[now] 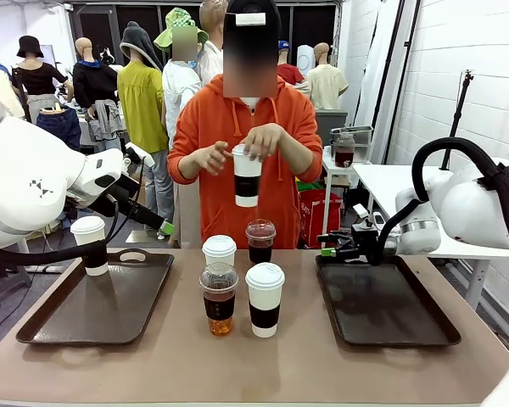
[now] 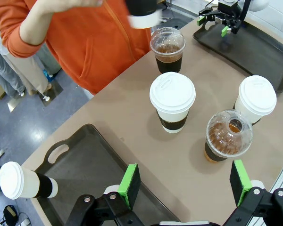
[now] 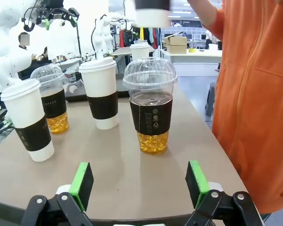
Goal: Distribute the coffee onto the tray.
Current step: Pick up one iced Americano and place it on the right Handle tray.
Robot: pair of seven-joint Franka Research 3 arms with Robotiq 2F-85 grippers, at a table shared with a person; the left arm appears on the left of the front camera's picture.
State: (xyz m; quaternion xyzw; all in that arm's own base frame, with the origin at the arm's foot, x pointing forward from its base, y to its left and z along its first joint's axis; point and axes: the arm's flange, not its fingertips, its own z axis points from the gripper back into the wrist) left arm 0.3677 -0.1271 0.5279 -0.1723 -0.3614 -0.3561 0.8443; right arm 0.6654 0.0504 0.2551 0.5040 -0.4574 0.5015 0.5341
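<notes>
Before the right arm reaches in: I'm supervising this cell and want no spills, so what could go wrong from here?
1. The dome-lidded cup in front of the open right gripper stands close to a white cup; closing in might knock that neighbour over.
2. The person's hand holds a paper cup above the cluster; a reaching arm could hit it.

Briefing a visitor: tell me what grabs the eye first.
A person in an orange hoodie holds a white lidded paper cup with a dark brown band aloft behind the table. Two white paper cups and two clear dome-lidded plastic cups of brown drink cluster between the dark brown left tray and right tray; another white cup stands on the left tray's far corner.
</notes>
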